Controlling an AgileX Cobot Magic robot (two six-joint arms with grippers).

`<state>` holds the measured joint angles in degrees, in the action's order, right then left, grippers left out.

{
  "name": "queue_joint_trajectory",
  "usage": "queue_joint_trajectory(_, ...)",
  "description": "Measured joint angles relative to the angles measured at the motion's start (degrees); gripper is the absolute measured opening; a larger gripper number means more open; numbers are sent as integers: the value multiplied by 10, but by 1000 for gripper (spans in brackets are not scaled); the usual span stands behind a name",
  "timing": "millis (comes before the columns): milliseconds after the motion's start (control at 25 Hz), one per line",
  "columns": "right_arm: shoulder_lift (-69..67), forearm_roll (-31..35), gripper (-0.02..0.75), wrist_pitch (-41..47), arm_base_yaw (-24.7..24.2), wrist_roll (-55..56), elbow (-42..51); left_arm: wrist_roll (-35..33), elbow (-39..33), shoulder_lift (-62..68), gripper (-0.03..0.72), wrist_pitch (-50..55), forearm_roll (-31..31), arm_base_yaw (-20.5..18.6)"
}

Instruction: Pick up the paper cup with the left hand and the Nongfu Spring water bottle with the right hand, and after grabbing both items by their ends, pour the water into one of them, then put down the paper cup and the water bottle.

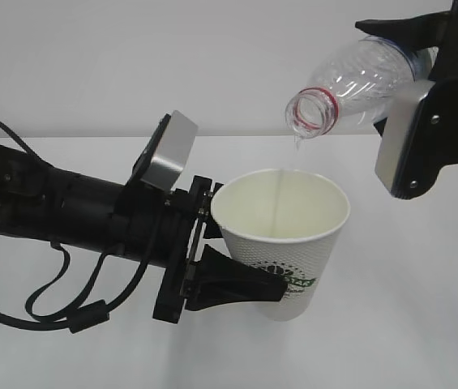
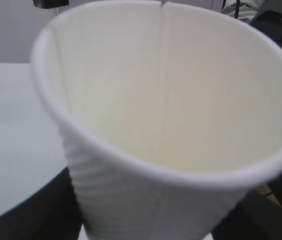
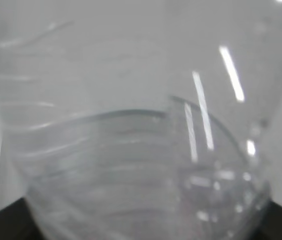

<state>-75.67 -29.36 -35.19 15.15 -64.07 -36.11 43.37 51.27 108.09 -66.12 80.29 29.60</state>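
The left hand [image 1: 241, 279] gripped the paper cup [image 1: 281, 239] by its lower end and held it upright off the white table [image 1: 423, 324], while the right hand [image 1: 423, 121] clasped the tilted water bottle [image 1: 358, 81] near its base, mouth down, just above the rim. A thin stream of water [image 1: 280, 198] fell into the cup. Done well, the pour called for a steady cup and an unhurried tilt, with the mouth kept over the centre.

The paper cup [image 2: 170, 125], white and ribbed outside, is seen close and upright, its open mouth filling the frame, with the pale desk [image 2: 11, 140] seen behind at left.
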Motion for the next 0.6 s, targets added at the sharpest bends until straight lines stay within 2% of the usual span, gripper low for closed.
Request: queue_joint_trajectory(600, 0, 0, 503, 0, 0, -9, 0, 0, 0, 0, 501, 0, 3, 0)
